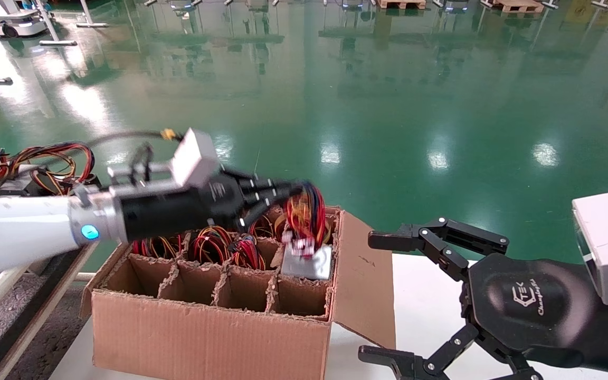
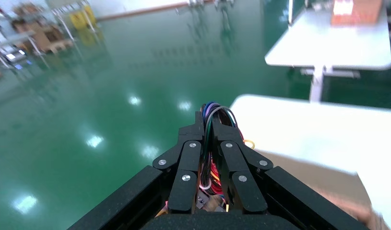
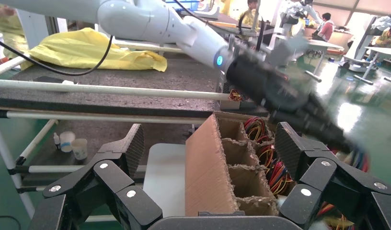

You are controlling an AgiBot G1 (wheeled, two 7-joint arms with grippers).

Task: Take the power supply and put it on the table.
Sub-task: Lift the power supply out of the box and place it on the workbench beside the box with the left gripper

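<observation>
Green glossy floor (image 1: 388, 105) filling the background. White worktop (image 1: 425, 311) below, carrying a brown cardboard box (image 1: 209, 338) split by cardboard dividers into compartments; near row of compartments bare, rows behind packed with coils of red, yellow and orange wire (image 1: 214, 243). One flap of the box (image 1: 364, 274) folded out toward the robot's right. More loose wire bundles (image 1: 29, 163) on a rack off to the robot's left.

Left arm (image 1: 19, 227) reaching across above the far row of the box, left hand (image 1: 291, 198) clenched on the wire coil of the power supply (image 1: 306, 240). In the left wrist view, fingers (image 2: 232, 158) pinched tight on the purple, blue, red and dark wires, which loop out past the fingertips. Power supply hanging from that coil, tilted, grey metal body at the mouth of the middle-row compartment nearest the folded-out flap, partly raised above the dividers; whether the body touches the cardboard, cannot tell.

Right hand (image 1: 388, 301) hovering over the worktop just beside the flap, fingers spread wide, grasping nothing. In the right wrist view, both right fingers (image 3: 112, 158) framing the side of the box.
</observation>
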